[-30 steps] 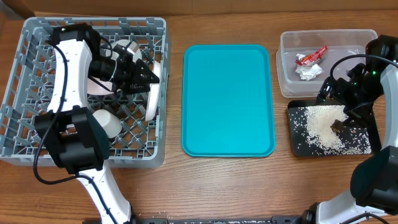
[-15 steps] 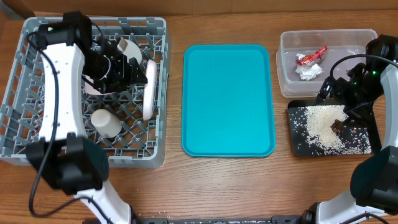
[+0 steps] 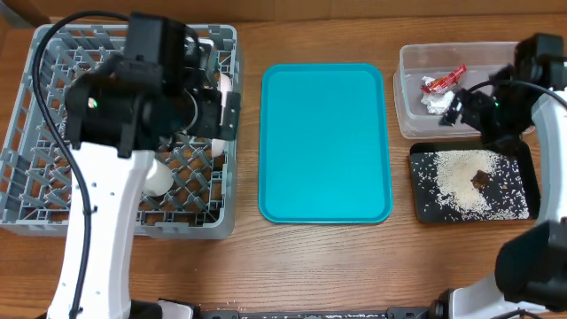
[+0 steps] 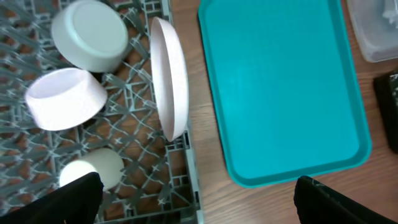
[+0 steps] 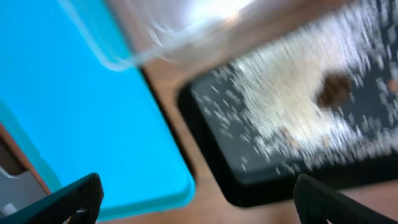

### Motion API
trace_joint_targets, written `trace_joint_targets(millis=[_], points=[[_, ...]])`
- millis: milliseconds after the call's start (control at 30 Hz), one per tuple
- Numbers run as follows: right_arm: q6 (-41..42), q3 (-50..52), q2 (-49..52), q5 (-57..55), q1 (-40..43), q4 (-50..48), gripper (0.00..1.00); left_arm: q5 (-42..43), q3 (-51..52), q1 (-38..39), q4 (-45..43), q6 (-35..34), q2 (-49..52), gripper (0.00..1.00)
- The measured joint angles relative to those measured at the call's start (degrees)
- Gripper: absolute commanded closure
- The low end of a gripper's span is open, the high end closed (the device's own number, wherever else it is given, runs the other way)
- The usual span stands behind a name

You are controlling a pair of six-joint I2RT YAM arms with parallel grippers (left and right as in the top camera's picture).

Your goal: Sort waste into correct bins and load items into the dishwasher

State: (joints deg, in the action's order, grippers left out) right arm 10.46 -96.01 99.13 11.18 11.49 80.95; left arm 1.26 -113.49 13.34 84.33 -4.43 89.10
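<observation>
Grey lattice plastic dish rack (image 3: 35,177) (left arm overhangs it): one round white plate (image 4: 171,87) on edge, two whitish bowls (image 4: 65,99), one white cup (image 4: 93,168). Left claw (image 4: 198,182) spread wide, empty. Flat teal tray (image 3: 325,142) mid-table. Clear plastic tub (image 3: 416,115): one red wrapper (image 3: 443,80), one paper wad (image 3: 437,102). Black tray (image 3: 425,208): rice grains (image 3: 461,182), one brown lump (image 3: 483,178). Right claw (image 5: 198,183) spread wide, empty.

The left arm (image 3: 102,204) reaches over the surface's (image 3: 328,257) left side, left end effector (image 4: 199,202) spread wide, holding nothing; the right end effector (image 5: 199,199) hangs equally wide near the right edge.

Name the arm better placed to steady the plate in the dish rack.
Left: the left tool hangs open above the plate in the rack; the right tool is near the black tray.
</observation>
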Motion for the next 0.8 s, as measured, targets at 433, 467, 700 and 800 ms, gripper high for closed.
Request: trace_joint_targets(millis=[433, 467, 700, 800], points=[[0.1, 0.0, -9.4, 0.5, -3.7, -9.6, 0.00, -8.4, 3.5, 4.7, 0.5, -1.9, -7.3, 0.00], [0.1, 0.0, -9.4, 0.5, -3.7, -9.8, 0.00, -9.0, 5.4, 4.7, -0.2, -1.9, -9.3, 0.00], [0.1, 0.0, -9.4, 0.5, -3.7, -12.2, 0.00, -10.9, 18.6, 4.7, -6.6, -2.2, -21.2, 0.00], [0.1, 0.0, -9.4, 0.5, -3.7, -12.2, 0.00, -12.7, 25.2, 4.7, -8.9, -3.2, -27.8, 0.00]])
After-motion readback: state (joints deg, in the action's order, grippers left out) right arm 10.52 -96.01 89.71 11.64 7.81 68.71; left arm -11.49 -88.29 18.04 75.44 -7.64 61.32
